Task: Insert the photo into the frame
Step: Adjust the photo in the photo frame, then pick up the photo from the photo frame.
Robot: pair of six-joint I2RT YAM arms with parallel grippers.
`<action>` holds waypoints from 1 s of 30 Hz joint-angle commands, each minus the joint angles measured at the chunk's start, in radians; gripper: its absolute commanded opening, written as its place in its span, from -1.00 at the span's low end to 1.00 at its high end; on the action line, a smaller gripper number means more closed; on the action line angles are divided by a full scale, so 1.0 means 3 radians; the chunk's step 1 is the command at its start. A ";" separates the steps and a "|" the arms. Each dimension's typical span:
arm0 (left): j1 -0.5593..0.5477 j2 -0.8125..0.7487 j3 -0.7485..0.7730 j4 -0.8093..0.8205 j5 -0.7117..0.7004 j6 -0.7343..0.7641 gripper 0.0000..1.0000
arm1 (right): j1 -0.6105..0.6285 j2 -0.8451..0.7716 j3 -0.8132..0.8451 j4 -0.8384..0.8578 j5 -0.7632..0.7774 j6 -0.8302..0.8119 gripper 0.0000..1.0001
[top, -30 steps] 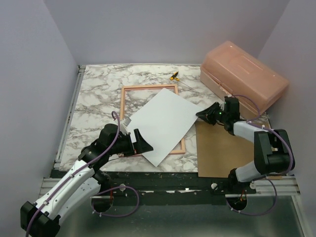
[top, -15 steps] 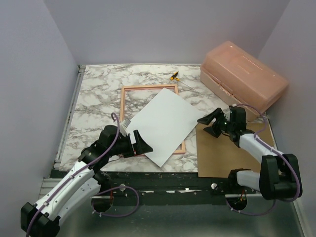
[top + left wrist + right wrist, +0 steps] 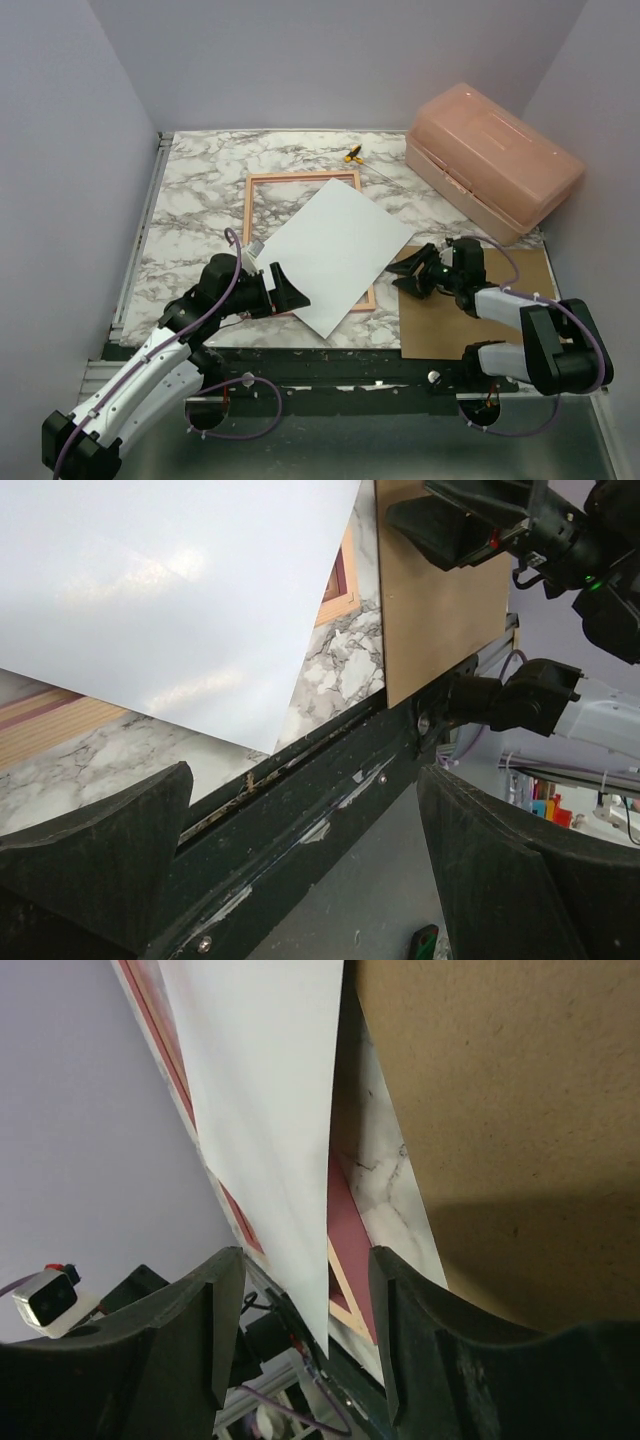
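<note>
The photo (image 3: 335,255) lies white side up, skewed across the frame (image 3: 300,178), its near corner hanging over the frame's front rail. My left gripper (image 3: 283,290) is open by the photo's near-left edge, holding nothing; in the left wrist view its gripper (image 3: 300,850) frames the table's front edge below the photo (image 3: 170,600). My right gripper (image 3: 412,272) is open, low over the backing board's left corner, just off the photo's right corner. The right wrist view shows the photo (image 3: 270,1110) and frame (image 3: 345,1250) ahead of my gripper (image 3: 305,1330), ungripped.
A brown backing board (image 3: 460,310) lies flat at the near right, under my right arm. A salmon plastic box (image 3: 495,160) stands at the back right. A small yellow-and-black object (image 3: 352,154) lies behind the frame. The table's black front rail (image 3: 330,770) runs close under my left gripper.
My right gripper has opened, let go of the photo's right corner and drawn back toward me over the backing board. The photo stays on the frame. The left arm has not moved.
</note>
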 commanded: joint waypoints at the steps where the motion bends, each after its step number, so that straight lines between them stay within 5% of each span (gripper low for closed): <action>1: 0.0023 -0.0097 0.0026 0.0003 0.0034 -0.0012 0.94 | 0.0272 0.0334 -0.0084 0.0623 0.0089 0.0274 0.15; 12: 0.0024 -0.0087 0.0097 -0.0020 0.0031 0.0028 0.94 | 0.0450 0.0987 -0.0220 0.1499 0.0480 0.0618 -0.02; 22: 0.0026 0.0045 0.0143 -0.0024 0.0031 0.0093 0.94 | 0.0465 0.1750 -0.0100 0.2456 0.0299 0.0937 -0.19; 27: 0.0023 0.0053 0.0194 -0.0061 0.0000 0.0125 0.94 | 0.0476 0.1939 -0.0171 0.2944 0.0221 0.1119 -0.75; 30: 0.0024 0.0058 0.0235 -0.0112 -0.0022 0.0151 0.94 | 0.0477 0.1828 -0.0155 0.2806 0.0211 0.1063 -0.91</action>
